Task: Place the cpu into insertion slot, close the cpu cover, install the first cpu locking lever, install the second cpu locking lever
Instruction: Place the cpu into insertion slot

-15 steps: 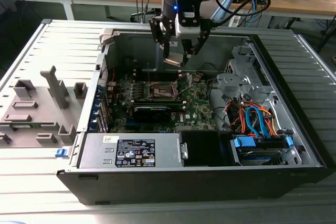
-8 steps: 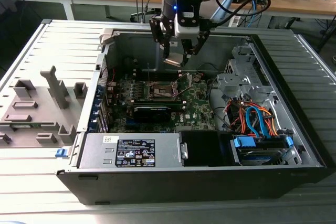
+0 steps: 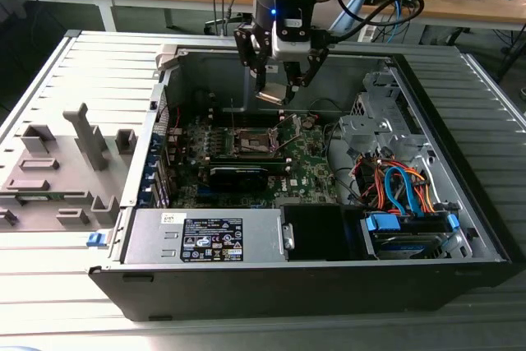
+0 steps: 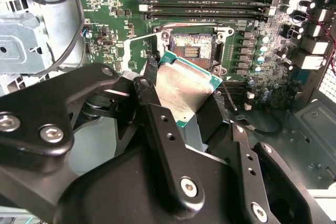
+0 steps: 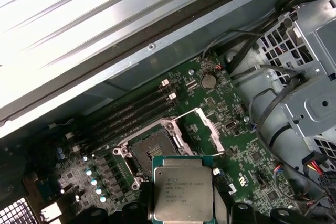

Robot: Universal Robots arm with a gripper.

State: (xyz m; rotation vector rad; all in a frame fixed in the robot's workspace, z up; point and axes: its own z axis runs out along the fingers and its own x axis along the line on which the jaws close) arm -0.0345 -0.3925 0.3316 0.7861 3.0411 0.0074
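In the exterior view the gripper (image 3: pixel 278 86) hangs over the open case (image 3: pixel 288 293), clenched on the cpu (image 3: pixel 270 95), which is tilted in the air above the motherboard (image 3: pixel 308 166) and apart from the slot (image 3: pixel 253 142). In the second wrist view the cpu sits between the black fingers (image 4: pixel 163 124), silver top showing, with the bare slot beyond it. In the first wrist view the cpu is near the empty slot, whose cover (image 5: pixel 211 132) stands open beside it.
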